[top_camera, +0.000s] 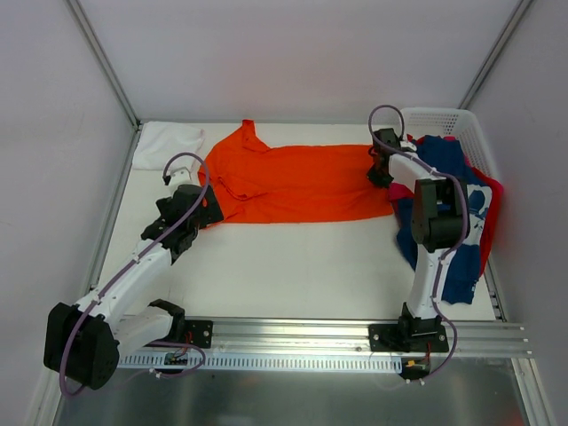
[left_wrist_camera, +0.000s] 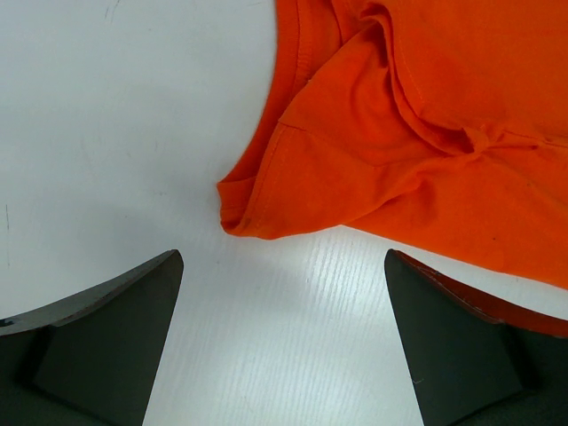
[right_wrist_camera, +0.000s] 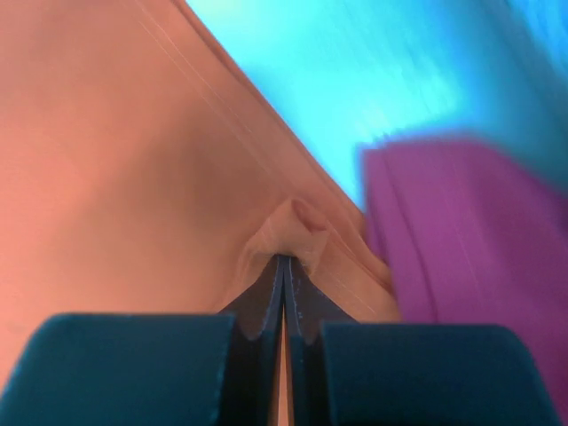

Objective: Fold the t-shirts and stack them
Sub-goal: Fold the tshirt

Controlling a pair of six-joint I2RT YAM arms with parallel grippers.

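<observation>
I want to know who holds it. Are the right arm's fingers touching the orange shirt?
Touching. In the right wrist view the right fingers are shut tight on a pinched fold of the orange t-shirt.

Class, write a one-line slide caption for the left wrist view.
Open left hand poised at a hemmed corner of the orange t-shirt on the white table.

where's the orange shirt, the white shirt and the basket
orange shirt (top_camera: 302,182): top view, middle of its body
white shirt (top_camera: 167,145): top view, far left corner of the table
basket (top_camera: 439,120): top view, far wall
</observation>
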